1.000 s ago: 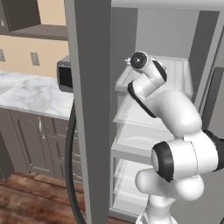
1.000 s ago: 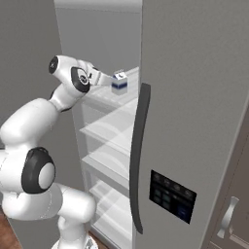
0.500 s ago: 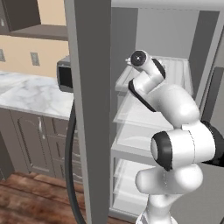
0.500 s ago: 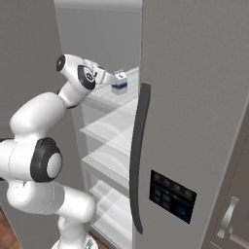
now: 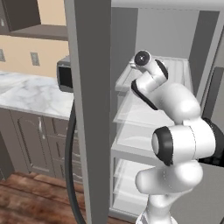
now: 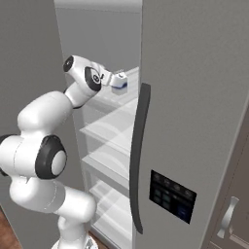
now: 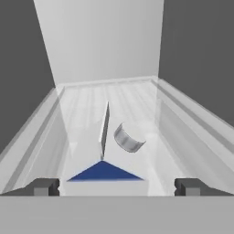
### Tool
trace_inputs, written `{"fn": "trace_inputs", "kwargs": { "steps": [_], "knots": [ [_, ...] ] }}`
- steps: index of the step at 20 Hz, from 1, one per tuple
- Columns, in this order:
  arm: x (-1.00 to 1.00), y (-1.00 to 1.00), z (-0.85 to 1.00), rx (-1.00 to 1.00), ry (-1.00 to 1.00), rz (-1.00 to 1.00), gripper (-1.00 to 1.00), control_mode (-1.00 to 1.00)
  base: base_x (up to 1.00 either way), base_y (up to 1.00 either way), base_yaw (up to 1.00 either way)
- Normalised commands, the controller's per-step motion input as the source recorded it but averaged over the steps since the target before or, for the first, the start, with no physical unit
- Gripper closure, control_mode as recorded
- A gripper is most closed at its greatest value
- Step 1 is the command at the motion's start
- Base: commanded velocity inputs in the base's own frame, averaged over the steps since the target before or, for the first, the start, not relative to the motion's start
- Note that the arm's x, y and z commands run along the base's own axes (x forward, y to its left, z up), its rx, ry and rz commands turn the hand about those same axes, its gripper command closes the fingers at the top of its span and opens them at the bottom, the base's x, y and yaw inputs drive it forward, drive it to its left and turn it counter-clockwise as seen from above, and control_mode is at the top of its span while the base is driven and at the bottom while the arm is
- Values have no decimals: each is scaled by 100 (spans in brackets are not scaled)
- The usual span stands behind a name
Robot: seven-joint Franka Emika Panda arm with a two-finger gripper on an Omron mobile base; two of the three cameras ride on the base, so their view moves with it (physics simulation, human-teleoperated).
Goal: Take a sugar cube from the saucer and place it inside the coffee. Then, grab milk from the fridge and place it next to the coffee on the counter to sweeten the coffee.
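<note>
The fridge (image 6: pixel 194 112) stands open, its steel door face-on in the foreground of the right base view and its white translucent shelves (image 5: pixel 144 118) stacked behind the arm (image 5: pixel 175 131). In the left base view the marble counter (image 5: pixel 30 94) lies at about nine o'clock from the arm, well apart from the fridge. The arm reaches onto the top shelf, where the milk (image 6: pixel 119 81) sits at roughly three o'clock from the wrist. In the hand view the carton's gabled ridge and blue face (image 7: pixel 104 171) lie at six o'clock, between the two dark fingertips (image 7: pixel 43 186), with the claw (image 7: pixel 116 187) spread wide and released, holding nothing. Judged from this alignment, the step in hand is the grasp: the claw should advance level until the fingers flank the carton's flat sides below the gable, then close squarely; a grip high on the sloping top would likely slip, and an off-centre push could tip the carton over on the smooth shelf.
</note>
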Motion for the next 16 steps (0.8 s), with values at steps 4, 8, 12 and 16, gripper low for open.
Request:
{"fn": "trace_inputs", "kwargs": {
  "steps": [4, 8, 12, 16],
  "knots": [
    [22, 0, -12, 0, 6, 0, -100, -100, 0, 0, 0],
    [26, 0, -10, 0, 7, 0, -100, -100, 0, 0, 0],
    [22, 0, -12, 0, 7, 0, 100, -100, 0, 0, 0],
    [20, 0, -7, 0, 4, 0, 100, -100, 0, 0, 0]
  ]
}}
